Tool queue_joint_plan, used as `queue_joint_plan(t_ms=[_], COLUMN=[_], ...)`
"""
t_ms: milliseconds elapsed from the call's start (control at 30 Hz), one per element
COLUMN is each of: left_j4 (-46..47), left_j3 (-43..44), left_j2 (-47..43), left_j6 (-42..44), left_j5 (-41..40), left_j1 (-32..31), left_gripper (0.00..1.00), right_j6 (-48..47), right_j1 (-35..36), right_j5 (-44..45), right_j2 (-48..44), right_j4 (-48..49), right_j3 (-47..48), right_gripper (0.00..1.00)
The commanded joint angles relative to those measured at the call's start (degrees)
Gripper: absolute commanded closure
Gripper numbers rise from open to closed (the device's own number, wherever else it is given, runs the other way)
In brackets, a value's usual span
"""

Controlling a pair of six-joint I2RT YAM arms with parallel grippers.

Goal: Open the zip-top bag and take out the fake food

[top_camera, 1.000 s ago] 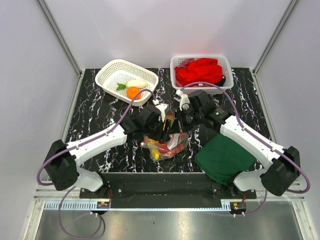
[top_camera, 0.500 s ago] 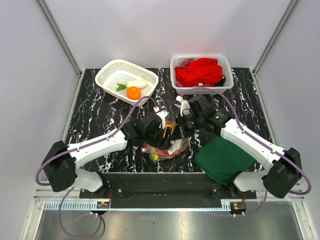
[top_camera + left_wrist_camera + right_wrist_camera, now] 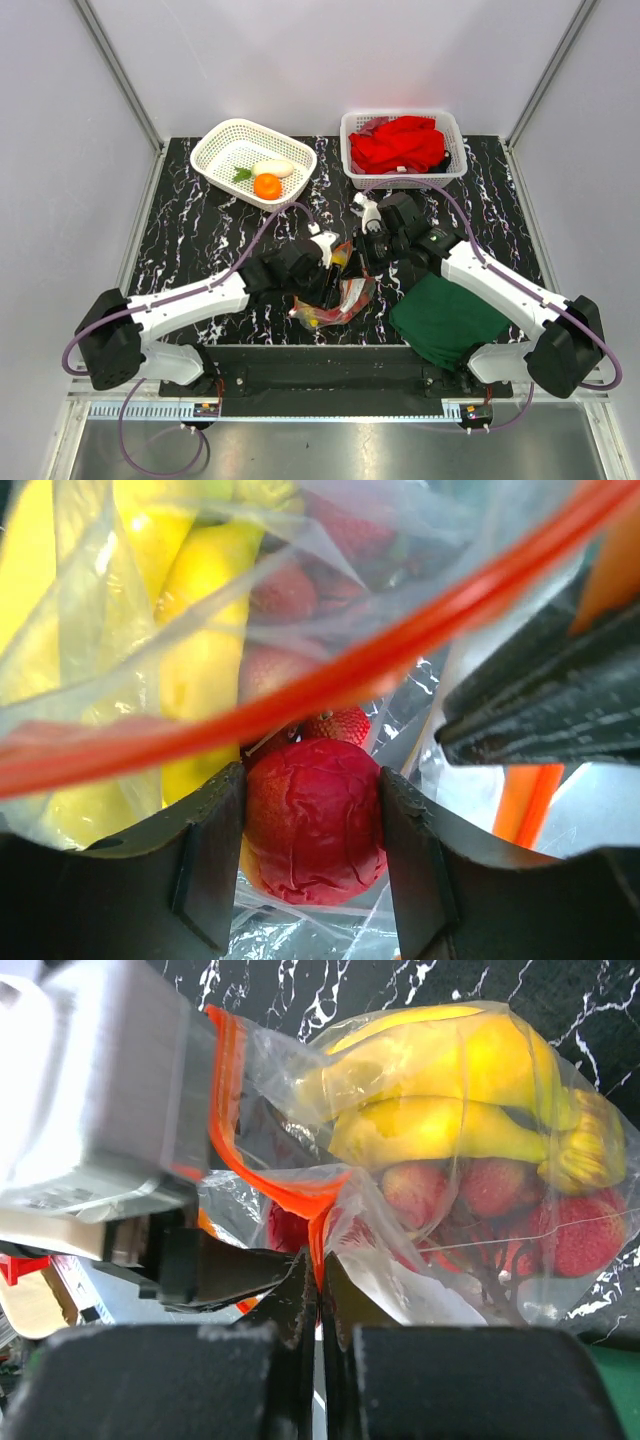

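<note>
Overhead, the zip-top bag [image 3: 335,302] sits near the table's [image 3: 200,235] front edge between both arms, its contents hard to make out. Only the wrist views show more. The left pincer [image 3: 310,795] pinches a red apple [image 3: 315,835] just behind the orange-red zip strip [image 3: 262,1182]. The right pincer [image 3: 318,1272] is pressed together on that strip, near the bananas [image 3: 440,1080].

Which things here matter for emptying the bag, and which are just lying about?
Job: zip-top bag, red apple, bananas, left gripper, right gripper, left basket holding orange.
Lying about: red cloth in right basket, green cloth.
</note>
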Motion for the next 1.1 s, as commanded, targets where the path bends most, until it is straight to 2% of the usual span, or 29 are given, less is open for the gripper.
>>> queue_joint_plan(t_ms=[0,33,233,333,667,733,833,867,933,1067], left_j4=[-0.57,-0.83,-0.13,3.47,21.65,23.33,20.46,19.31,18.16,19.2], left_j3=[2.07,2.6,5.94,5.86,3.04,3.92,8.57,11.71,15.24,19.12], left_j2=[-3.78,-4.14,-7.56,-10.28,-20.66,-20.93,-18.39,-15.68,-12.94,-3.91], left_j6=[0.72,1.16,5.36,8.88,16.8,17.33,16.2,15.32,13.47,11.46], left_j5=[-4.09,-5.24,-16.93,-22.38,-18.88,-18.7,-20.46,-20.37,-19.15,-18.62], left_j1=[-0.24,-0.24,-0.5,-0.59,-0.15,1.95,7.74,12.02,16.44,27.32], left_gripper=[0.92,0.99,1.0,1.0,1.0,1.0,1.0,1.0,1.0,1.0], right_j6=[0.14,0.15,0.15,0.67,6.47,6.82,6.91,6.83,6.21,4.28], right_j1=[-0.27,-0.27,-0.35,-0.27,-0.27,-0.27,-0.27,-0.27,-0.27,-0.27], right_j5=[1.16,1.07,0.19,-0.86,7.83,9.32,10.12,10.21,10.13,10.04], right_j2=[-2.31,-2.66,-2.76,-2.67,-0.65,0.23,0.94,0.94,0.59,0.06], right_j4=[3.78,3.87,4.75,5.62,6.24,6.42,6.59,6.68,7.12,7.91], right_j3=[-0.13,-0.13,-0.13,0.05,0.93,1.1,1.63,1.8,2.33,2.95], right_gripper=[1.0,1.0,1.0,1.0,1.0,1.0,1.0,1.0,1.0,1.0])
